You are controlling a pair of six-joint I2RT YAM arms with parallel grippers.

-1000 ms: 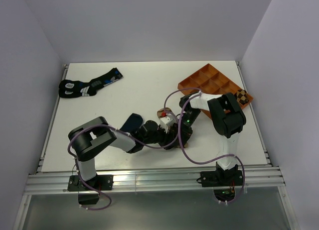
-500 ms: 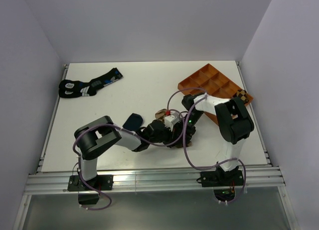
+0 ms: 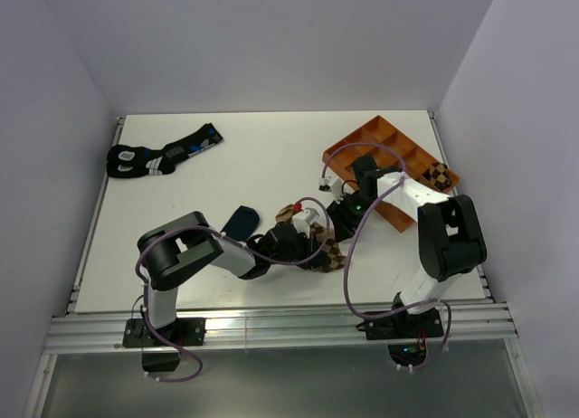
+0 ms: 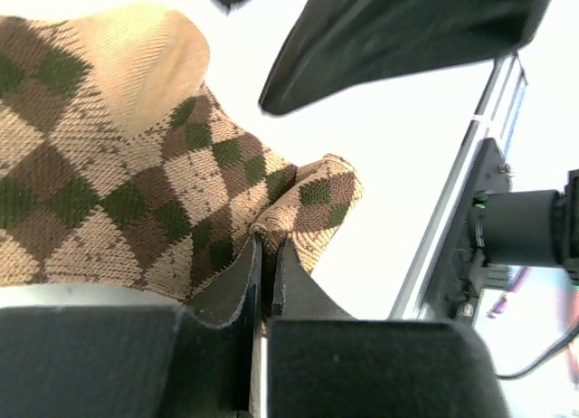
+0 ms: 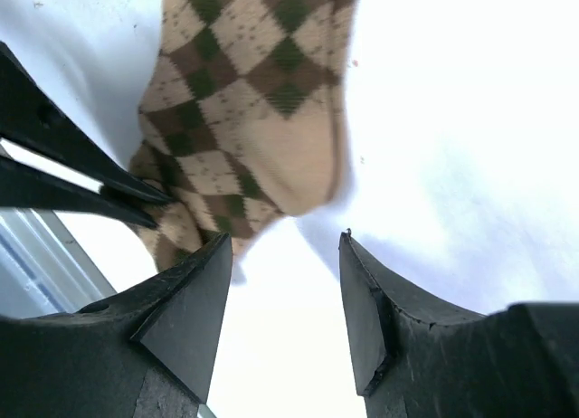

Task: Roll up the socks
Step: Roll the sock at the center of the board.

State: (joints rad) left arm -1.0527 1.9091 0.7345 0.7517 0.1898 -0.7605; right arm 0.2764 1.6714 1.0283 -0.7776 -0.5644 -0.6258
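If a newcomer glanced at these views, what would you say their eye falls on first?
Both arms converge at the middle of the table over the tan argyle sock: the left gripper is pinched shut on a fold of it, while the right gripper hangs open over its end. After that, the orange tray at the far right and the black socks near the far left corner stand out.

A white table [image 3: 271, 156] sits enclosed by plain pale lavender walls [image 3: 271, 38] under even light.
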